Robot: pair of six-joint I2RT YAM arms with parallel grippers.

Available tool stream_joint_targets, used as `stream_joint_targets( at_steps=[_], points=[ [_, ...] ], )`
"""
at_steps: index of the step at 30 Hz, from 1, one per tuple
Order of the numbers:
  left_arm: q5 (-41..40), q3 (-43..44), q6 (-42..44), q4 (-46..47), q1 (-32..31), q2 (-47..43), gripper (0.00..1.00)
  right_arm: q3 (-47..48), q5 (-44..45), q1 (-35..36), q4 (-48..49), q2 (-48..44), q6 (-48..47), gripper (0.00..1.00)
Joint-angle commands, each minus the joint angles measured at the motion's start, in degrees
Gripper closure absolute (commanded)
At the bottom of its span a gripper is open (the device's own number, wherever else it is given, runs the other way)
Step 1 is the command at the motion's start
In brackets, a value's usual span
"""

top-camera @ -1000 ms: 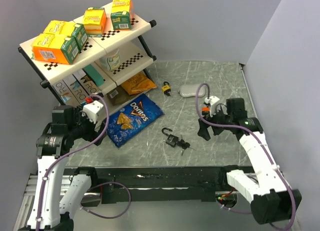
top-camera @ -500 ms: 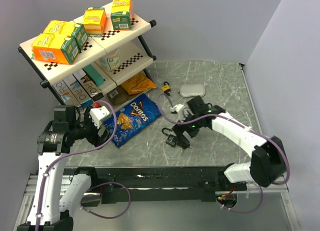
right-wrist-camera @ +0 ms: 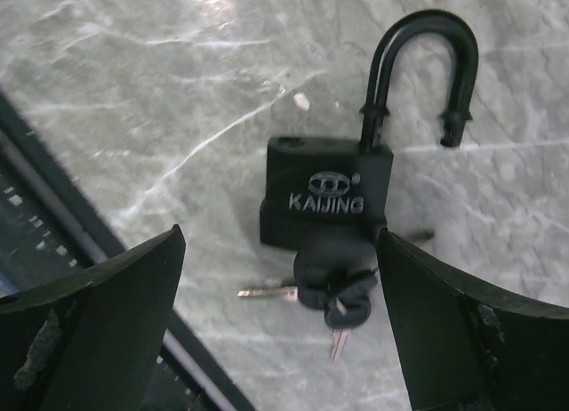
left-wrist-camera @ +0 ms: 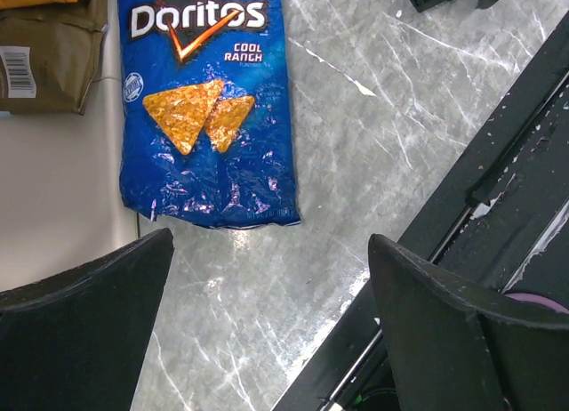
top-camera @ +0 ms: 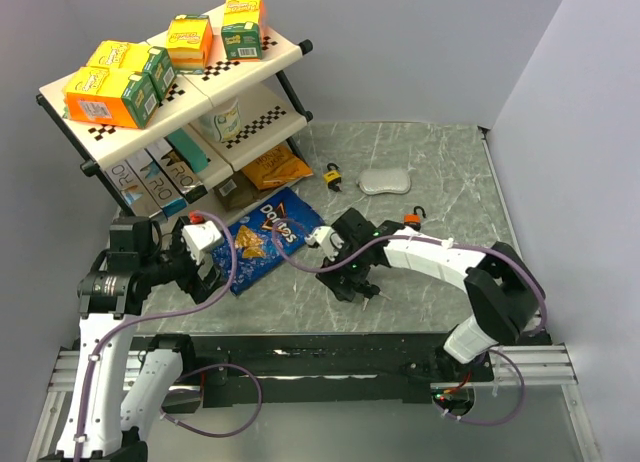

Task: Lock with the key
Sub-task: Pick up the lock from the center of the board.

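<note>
Nothing locked yet: padlock (right-wrist-camera: 325,197) sits mid-frame in the right wrist view, shackle (right-wrist-camera: 427,37) popped open, key (right-wrist-camera: 336,297) at its bottom edge. The right gripper (right-wrist-camera: 277,278) hovers over it, fingers (right-wrist-camera: 98,322) spread, holding nothing; the left gripper (left-wrist-camera: 271,251) is spread too, above the Doritos (left-wrist-camera: 209,100). Shutting the shackle and turning the key is all left.

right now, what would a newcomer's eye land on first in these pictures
The black KAIJING padlock, shackle swung open, lies near the front edge of the table with the key bunch at its base, framed by the open right gripper. Left of it lies a bright blue Doritos Cool Ranch bag, at the foot of a tilted shelf rack carrying orange cartons.
</note>
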Motion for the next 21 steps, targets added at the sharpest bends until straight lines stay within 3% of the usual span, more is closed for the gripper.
stream_joint_targets(
  at_steps=[1, 15, 21],
  points=[
    [2.0, -0.7, 1.8, 2.1, 0.1, -0.5, 0.04, 0.3, 4.3, 1.4, 4.8, 2.7, -0.2, 0.04],
    [2.2, -1.8, 1.5, 3.7, 0.0, -1.2, 0.04, -1.1, 9.4, 3.5, 7.4, 7.5, -1.1, 0.09],
    [5.2, -2.3, 3.5, 3.6, 0.1, -2.3, 0.04, -1.5, 6.2, 2.5, 6.5, 6.5, -0.8, 0.34]
  ],
)
